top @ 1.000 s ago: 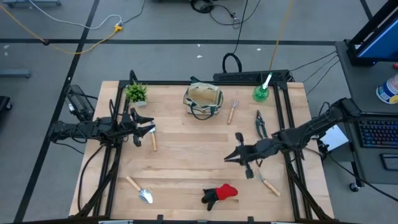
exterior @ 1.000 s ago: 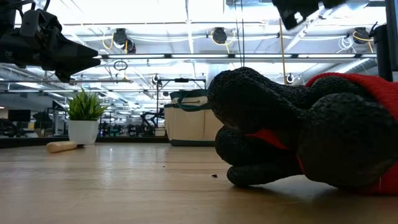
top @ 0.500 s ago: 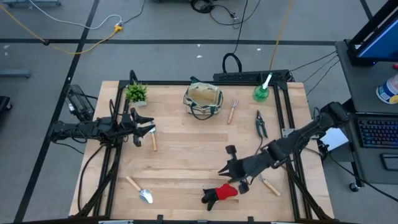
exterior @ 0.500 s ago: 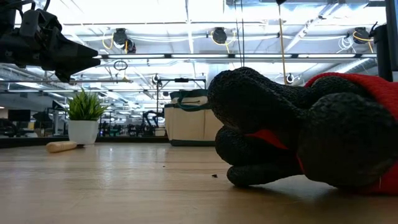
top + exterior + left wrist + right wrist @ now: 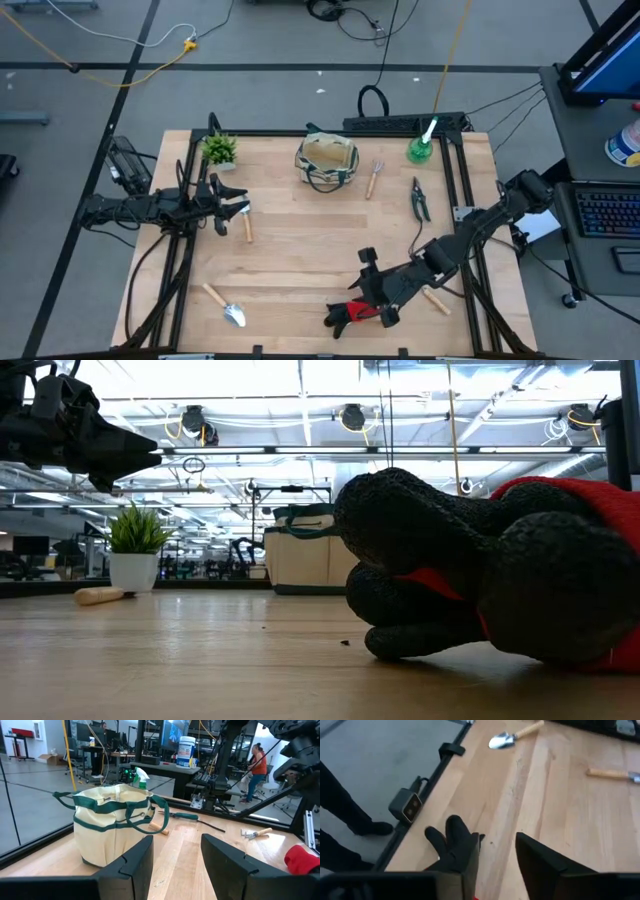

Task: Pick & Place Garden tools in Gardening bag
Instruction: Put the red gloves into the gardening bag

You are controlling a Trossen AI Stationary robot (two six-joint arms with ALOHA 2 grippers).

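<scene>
Red-black glove (image 5: 352, 311) flat at table's near edge, beige green-trimmed bag (image 5: 326, 161) upright at far edge

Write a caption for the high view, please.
Right gripper, open, descends over the red-black glove; the gardening bag waits at the table's far edge.

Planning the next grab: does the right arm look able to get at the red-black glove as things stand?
Probably yes. The right gripper hovers directly over the red-black glove near the table's front edge, fingers apart in the right wrist view, with the glove mostly behind the left one. Nothing lies on or against the glove.
</scene>
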